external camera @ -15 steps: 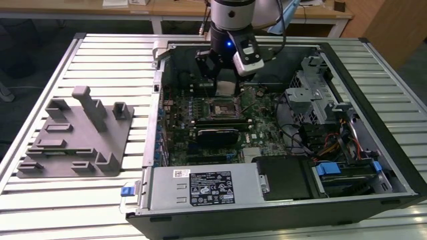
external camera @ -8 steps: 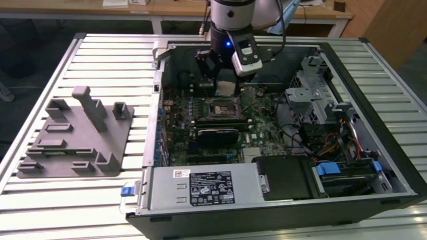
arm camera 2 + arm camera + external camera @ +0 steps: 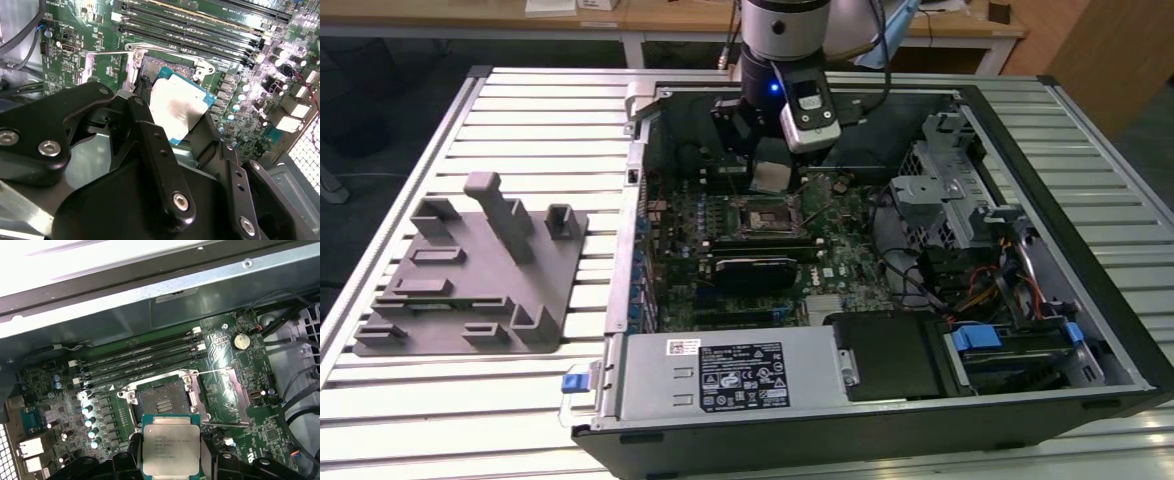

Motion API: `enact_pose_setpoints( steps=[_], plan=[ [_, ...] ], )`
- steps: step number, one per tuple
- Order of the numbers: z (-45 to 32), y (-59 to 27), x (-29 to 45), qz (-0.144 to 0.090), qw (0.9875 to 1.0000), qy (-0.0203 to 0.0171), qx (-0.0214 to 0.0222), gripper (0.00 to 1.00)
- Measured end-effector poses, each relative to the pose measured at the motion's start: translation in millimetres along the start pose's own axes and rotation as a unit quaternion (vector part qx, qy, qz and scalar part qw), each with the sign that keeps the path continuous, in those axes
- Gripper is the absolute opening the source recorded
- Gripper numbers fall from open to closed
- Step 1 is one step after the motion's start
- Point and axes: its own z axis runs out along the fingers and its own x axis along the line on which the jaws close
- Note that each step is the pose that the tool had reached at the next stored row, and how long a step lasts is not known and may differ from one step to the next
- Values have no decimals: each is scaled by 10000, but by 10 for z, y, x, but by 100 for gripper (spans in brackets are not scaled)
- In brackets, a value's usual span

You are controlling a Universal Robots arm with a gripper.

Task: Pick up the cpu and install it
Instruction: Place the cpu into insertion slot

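Above one socket (image 3: 163, 403), one cpu (image 3: 171, 449) in end effector (image 3: 170, 460)

Table (image 3: 520, 110): pale slatted metal top.
Fixture (image 3: 467, 275): grey, with upright posts, on the slats at the exterior view's left.
Case (image 3: 854, 435): open, black, lying on the slats near the fixture, not touching it.

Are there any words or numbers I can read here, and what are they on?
Nothing is clear enough to quote.
The cpu, held in the hand: lines of print on its metal top, too small to read.
The black label on the silver box: white print and signs, too blurred.
The green board: tiny white markings, unreadable.
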Motion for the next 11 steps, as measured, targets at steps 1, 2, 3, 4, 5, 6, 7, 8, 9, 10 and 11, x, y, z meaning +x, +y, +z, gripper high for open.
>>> enact_pose_setpoints(
  steps=[1, 2, 3, 4, 5, 6, 7, 8, 9, 10, 11],
  plan=[
    [0, 0, 0, 28, 10000, -1, 1, 55],
    [0, 0, 0, 59, 10000, -2, 2, 55],
    [0, 0, 0, 90, 10000, -3, 3, 55],
    [0, 0, 0, 122, 9999, -4, 4, 55],
    [0, 0, 0, 157, 9999, -5, 5, 55],
    [0, 0, 0, 190, 9998, -6, 6, 55],
    [0, 0, 0, 222, 9998, -7, 7, 55],
    [0, 0, 0, 254, 9997, -8, 9, 55],
    [0, 0, 0, 286, 9996, -9, 10, 55],
    [0, 0, 0, 320, 9995, -10, 11, 55],
    [0, 0, 0, 355, 9994, -12, 12, 55]
  ],
)
